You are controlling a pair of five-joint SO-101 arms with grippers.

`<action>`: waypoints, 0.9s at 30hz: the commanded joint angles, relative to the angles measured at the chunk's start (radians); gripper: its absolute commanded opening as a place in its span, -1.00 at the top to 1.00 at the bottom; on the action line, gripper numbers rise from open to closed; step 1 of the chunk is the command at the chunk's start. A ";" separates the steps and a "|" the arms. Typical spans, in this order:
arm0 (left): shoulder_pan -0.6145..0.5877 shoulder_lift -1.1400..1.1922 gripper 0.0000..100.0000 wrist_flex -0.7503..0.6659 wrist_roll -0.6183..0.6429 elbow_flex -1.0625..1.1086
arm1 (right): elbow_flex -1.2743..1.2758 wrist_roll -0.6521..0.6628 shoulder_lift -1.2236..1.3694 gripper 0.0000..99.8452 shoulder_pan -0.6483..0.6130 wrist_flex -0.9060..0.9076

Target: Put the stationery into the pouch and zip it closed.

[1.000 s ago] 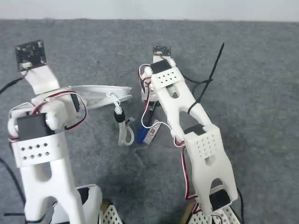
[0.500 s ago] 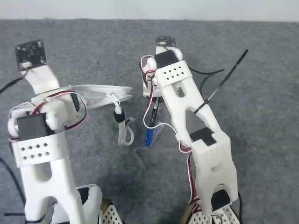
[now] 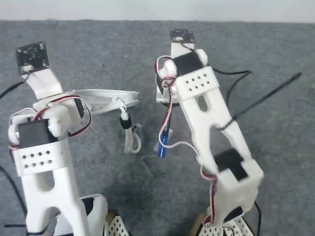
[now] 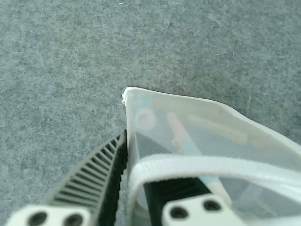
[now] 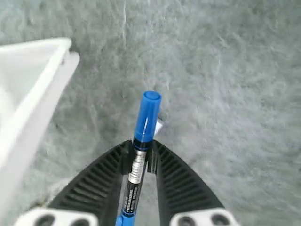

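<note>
The white see-through pouch is held up open over the grey felt with pens inside it. My left gripper is shut on the pouch's rim, one finger outside and one inside the wall. A blue pen is clamped between the black fingers of my right gripper, cap end sticking out past the tips. From above, the pen hangs below the right arm, off the mat and to the right of the pouch's mouth. The pouch's corner lies beside the pen.
The pouch's zipper pull and white wrist loop hang between the two arms. A black cable tie sticks out from the right arm. Grey felt covers the table.
The right arm has risen and swung back and to the right, lifting the blue pen off the mat and tipping it more upright. The left arm and pouch have stayed still.
</note>
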 commanded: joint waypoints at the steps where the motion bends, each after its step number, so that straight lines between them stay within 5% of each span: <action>1: -0.008 -0.009 0.98 -0.040 0.015 -0.012 | 0.069 0.029 -0.206 0.99 -0.027 0.031; 17: -0.006 -0.009 0.98 -0.040 0.017 -0.012 | 0.362 0.032 -0.567 0.99 -0.042 -0.102; 27: -0.006 -0.009 0.98 -0.040 0.017 -0.012 | 0.362 0.032 -0.711 0.99 -0.223 -0.101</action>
